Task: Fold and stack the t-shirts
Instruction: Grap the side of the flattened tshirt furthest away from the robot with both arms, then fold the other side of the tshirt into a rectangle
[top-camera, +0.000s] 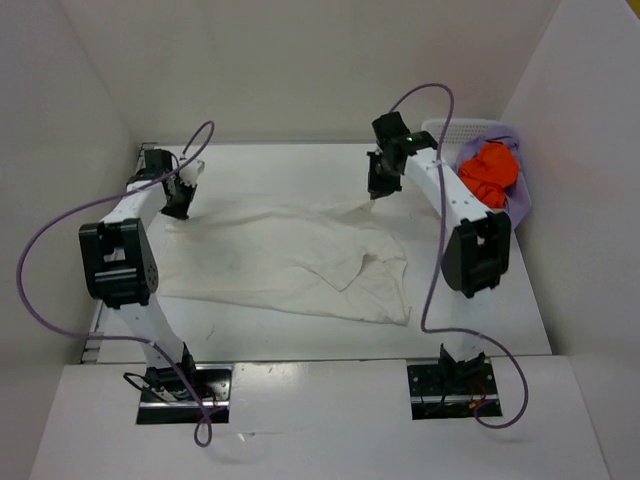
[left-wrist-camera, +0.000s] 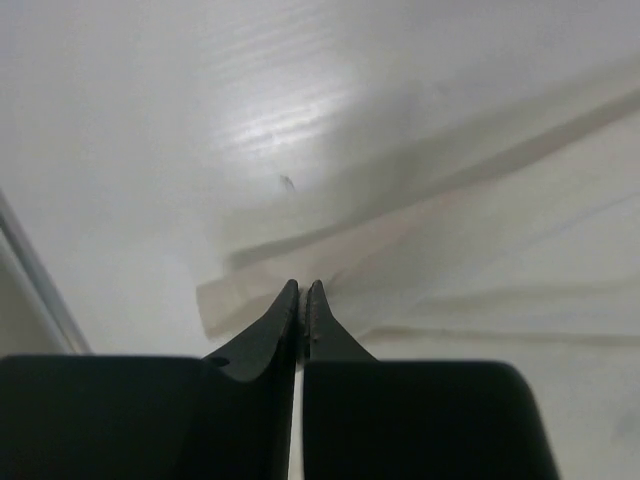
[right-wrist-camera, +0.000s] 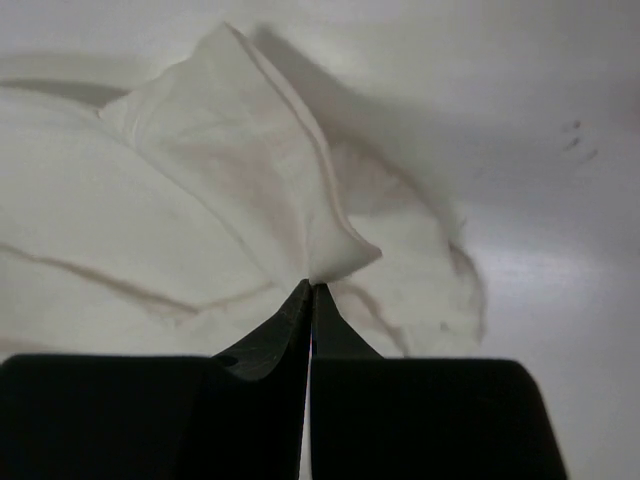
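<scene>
Left claw: our left claw (left-wrist-camera: 302, 300) sits near the far-left corner of the worktop (top-camera: 290, 165). Its jaws are pressed together with only a hairline between them, and they seem to pinch a narrow edge strip of the cream shirt (top-camera: 290, 265).
Right claw: our right claw (right-wrist-camera: 310, 290) is toward the far-right corner. Its jaws are closed on a small peak of the same shirt, which stands up a little from the surface.
Cream shirt: it lies spread across the middle of the worktop. It is mostly flat, with a rumpled fold toward the near-right part.
Other shirts: the orange shirt (top-camera: 488, 170) and the purple shirt (top-camera: 520, 195) are bunched in the basket (top-camera: 455, 130) at the far-right corner, well apart from the left claw and just beside the right arm.
Relation that matters: the shirt's far edge runs left to right between our two claws. The body of the cloth lies toward the near edge from both of them, and its long axis runs left-right. Each arm is nearer its own end.
Step in hand: we judge this a two-point hold ready for straightening or a first fold, with the task at an early stage.
Next move needs: both claws should travel together so the far edge stays taut.
Risk: the left pinch is thin and could slip.
</scene>
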